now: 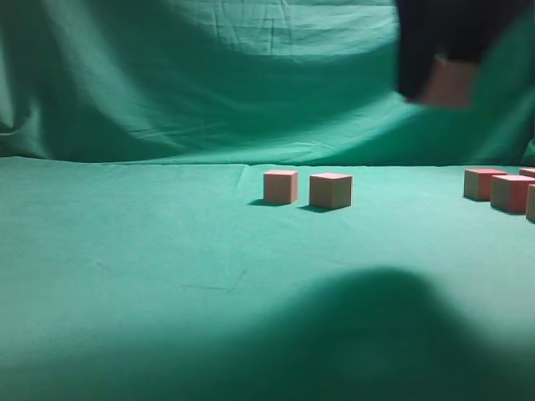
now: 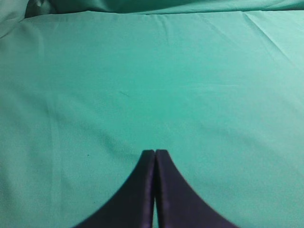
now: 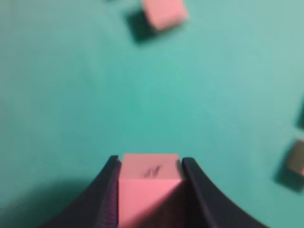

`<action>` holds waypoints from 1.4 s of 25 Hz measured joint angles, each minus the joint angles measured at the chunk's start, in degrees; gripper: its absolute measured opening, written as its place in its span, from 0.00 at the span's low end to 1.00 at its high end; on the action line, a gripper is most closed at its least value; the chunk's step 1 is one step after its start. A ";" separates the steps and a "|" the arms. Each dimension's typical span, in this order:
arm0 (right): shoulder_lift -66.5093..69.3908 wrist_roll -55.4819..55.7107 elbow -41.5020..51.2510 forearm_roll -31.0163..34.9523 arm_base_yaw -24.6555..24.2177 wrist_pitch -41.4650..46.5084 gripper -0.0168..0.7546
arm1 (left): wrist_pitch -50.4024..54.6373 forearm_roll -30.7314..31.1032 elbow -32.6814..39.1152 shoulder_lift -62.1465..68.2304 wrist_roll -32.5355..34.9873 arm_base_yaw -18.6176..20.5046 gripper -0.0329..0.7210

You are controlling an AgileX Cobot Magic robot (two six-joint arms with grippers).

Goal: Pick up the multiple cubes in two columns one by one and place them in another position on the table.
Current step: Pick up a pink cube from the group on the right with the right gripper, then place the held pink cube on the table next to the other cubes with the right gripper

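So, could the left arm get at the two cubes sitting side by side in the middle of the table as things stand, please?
Probably yes. The left gripper is shut and empty over bare green cloth, and nothing stands around the left cube or the right cube. The right gripper holds its own cube high, clear of them.

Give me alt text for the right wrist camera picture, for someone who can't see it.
The right hand is closed on a pink cube, gripped between its two dark fingers above a green cloth. A second, blurred pink cube lies on the cloth near the top of the frame, and part of another object shows at the right edge.
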 joint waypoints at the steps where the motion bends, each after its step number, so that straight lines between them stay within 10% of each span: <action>1: 0.44 0.00 -2.05 0.74 1.57 0.50 0.37 | 0.00 0.00 0.00 0.00 0.00 0.00 0.04; 9: 12.28 -0.57 -23.33 2.69 11.54 5.76 0.37 | 0.00 0.00 0.00 0.00 0.00 0.00 0.04; 20: 35.58 9.40 -52.04 -3.92 12.71 16.94 0.37 | 0.00 0.00 0.00 0.00 0.00 0.00 0.04; 35: 45.80 17.40 -55.99 -11.10 10.43 12.23 0.37 | 0.00 0.00 0.00 0.00 0.00 0.00 0.04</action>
